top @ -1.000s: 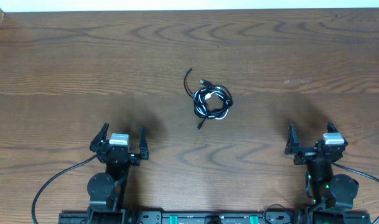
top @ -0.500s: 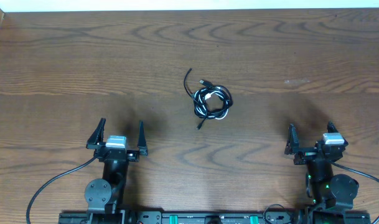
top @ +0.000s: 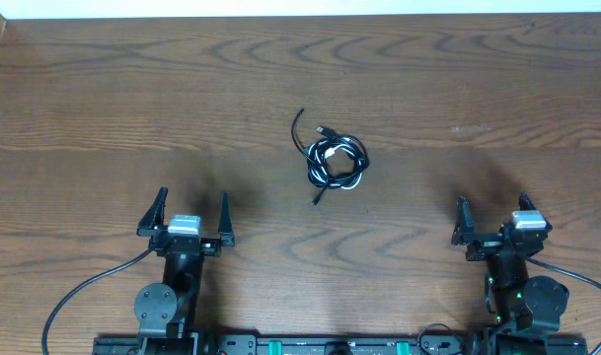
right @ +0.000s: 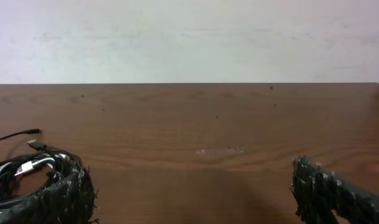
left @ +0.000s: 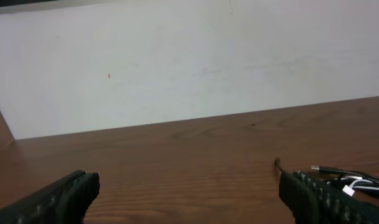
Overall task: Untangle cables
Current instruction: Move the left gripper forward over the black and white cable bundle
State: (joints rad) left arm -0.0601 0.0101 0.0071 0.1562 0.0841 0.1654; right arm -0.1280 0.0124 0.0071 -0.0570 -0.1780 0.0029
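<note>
Both your claws stand spread as wide as they go and hold nothing: the left claw [top: 192, 195] waits by the near edge toward the left corner, the right claw [top: 491, 202] by the near edge toward the right corner. The cables [top: 337, 163] lie in one tight little coil around the middle of the desk [top: 103, 99], well apart from both claws and roughly between them. A white cord [top: 330, 158] is wound in among the black ones, and a black tail [top: 297, 126] curls toward the far edge. Your main risk is closing on the whole coil at once, which would probably lift it as a lump and leave it just as knotted. If you tug the tail without pinning the rest, the coil looks light enough to slide across the desk, or the loops may cinch tighter. The cords are thin and lie flat, so a low approach may scrape the wood and a high one may close on air. The target is also small, so bringing both claws in together could make them collide.
</note>
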